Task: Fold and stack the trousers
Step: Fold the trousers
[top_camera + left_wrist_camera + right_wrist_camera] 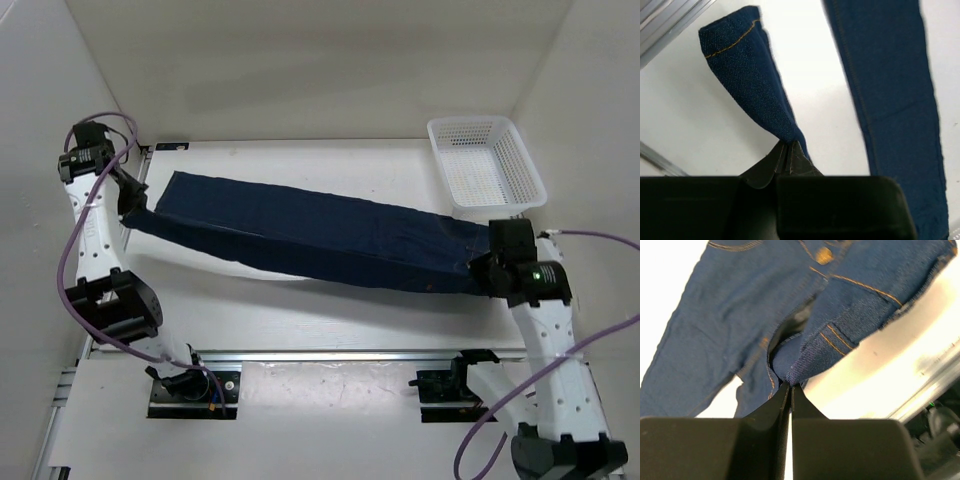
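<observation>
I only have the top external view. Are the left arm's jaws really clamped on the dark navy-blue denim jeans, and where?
Observer: Yes; the left jaws are shut on a pinch of the dark navy-blue denim jeans, just back from a leg hem with orange stitching.
Operator: And the right side?
Observer: The right jaws are shut on a bunched fold at the waist end, beside orange-stitched seams.
Operator: Any hardware near that grip?
Observer: A small copper-coloured rivet sits above it, clear of the jaws.
</observation>
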{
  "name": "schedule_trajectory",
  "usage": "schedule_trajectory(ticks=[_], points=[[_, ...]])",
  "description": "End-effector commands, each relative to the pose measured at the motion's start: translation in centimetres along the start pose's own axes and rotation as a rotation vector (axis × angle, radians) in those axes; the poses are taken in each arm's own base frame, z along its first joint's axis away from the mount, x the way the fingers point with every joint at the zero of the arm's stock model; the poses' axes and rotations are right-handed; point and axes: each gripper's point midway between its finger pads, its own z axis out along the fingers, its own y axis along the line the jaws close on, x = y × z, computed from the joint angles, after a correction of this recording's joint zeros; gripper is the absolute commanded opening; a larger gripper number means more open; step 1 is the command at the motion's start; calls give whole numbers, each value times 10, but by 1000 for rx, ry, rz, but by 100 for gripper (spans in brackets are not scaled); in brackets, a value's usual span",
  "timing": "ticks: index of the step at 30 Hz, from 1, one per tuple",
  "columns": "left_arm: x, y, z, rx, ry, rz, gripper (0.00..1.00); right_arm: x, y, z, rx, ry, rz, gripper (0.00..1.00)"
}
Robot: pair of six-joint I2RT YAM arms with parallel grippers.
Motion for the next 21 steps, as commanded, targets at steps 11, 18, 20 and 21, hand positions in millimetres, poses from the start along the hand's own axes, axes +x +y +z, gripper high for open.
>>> schedule_trajectory(ticks=[11, 18, 20, 21], points=[[-68, -70, 72, -6, -62, 70, 10, -71, 96, 55, 34, -182, -154, 0], [-65, -79, 114, -41, -18, 88, 10, -73, 119, 92, 74, -170, -192, 0], [-68, -83, 119, -33, -31, 76, 10, -78, 121, 97, 85, -182, -195, 0], [-68, -83, 119, -33, -31, 76, 10, -79, 125, 102, 85, -182, -195, 0]])
